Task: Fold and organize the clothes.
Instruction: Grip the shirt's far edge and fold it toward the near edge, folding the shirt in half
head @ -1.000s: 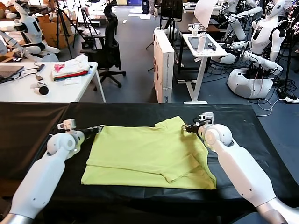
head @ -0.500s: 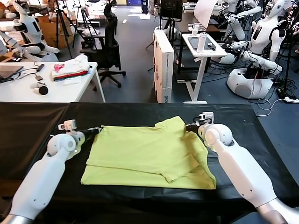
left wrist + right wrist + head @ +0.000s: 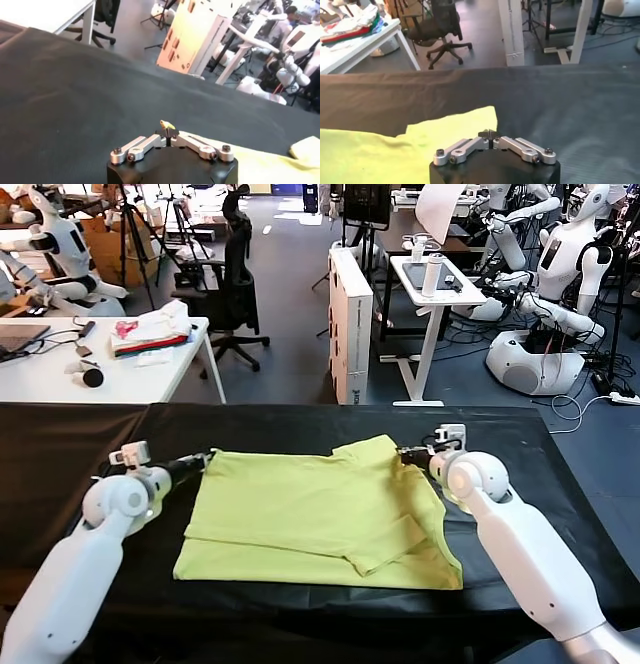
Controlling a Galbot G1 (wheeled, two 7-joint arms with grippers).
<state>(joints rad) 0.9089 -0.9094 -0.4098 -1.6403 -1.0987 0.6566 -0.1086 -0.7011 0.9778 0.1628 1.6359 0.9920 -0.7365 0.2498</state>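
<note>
The lime-yellow T-shirt lies partly folded on the black table, with one sleeve turned up at the far right. My left gripper is at the shirt's far left corner. In the left wrist view it is shut and pinches a small tip of yellow cloth. My right gripper is at the edge of the far right sleeve. In the right wrist view it is shut, with the sleeve right at its tips. Both arms reach in from the table's sides.
A white table with a white, pink and red cloth pile stands at the back left. Behind the black table are a black office chair, a white box, a small white stand and other robots.
My left gripper has moved up a little and so has my right gripper. Each keeps hold of its edge of the shirt.
</note>
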